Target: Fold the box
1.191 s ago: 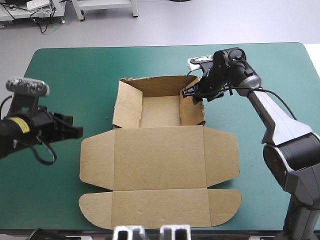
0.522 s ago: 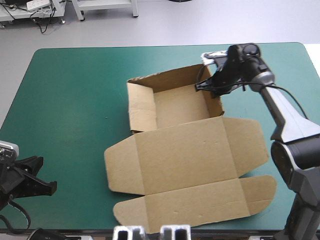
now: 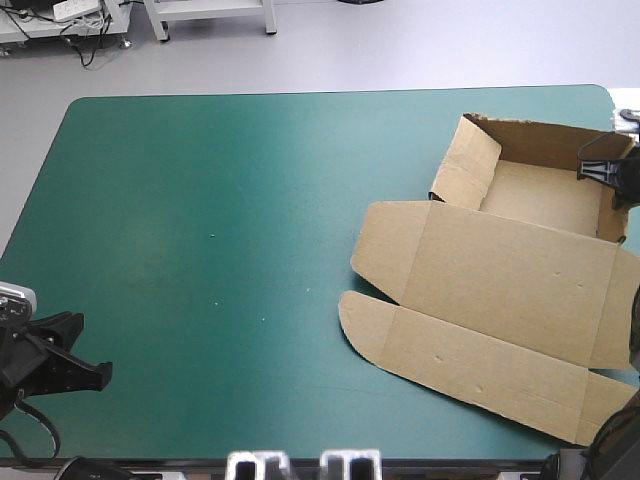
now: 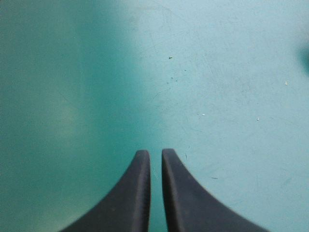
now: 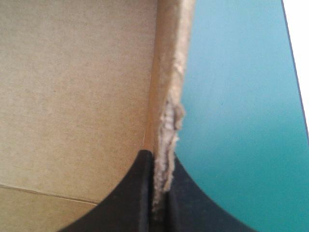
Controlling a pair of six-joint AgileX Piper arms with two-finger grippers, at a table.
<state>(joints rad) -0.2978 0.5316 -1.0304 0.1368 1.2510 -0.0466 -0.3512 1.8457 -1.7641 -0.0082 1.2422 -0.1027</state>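
Our right claw [image 5: 161,157] is clamped on the box [image 3: 540,195]; its black fingers pinch the frayed top edge of a raised side wall [image 5: 169,72], with the tray's floor on the claw's inner side and bare teal-green cover on its outer side. Our left claw [image 4: 155,152] is drawn together on nothing, only a sliver showing between its fingers; plain cover lies ahead of it, and the box is well apart from it. The box stands as an open tray with its lid [image 3: 500,290] flat, spreading away from the right claw toward the near edge.

We judge the step in hand to be shifting the box by that wall. To do it well we would grip lower on the board and move level; the torn edge looks weak, and a lifting pull could tip the tray or rip the wall.

Just past the right claw's outer side the tabletop [image 3: 200,200] ends, and the lid's corner seems to reach that edge, so room there is scant; the wide open room lies between our two claws, and we would bring the box that way.
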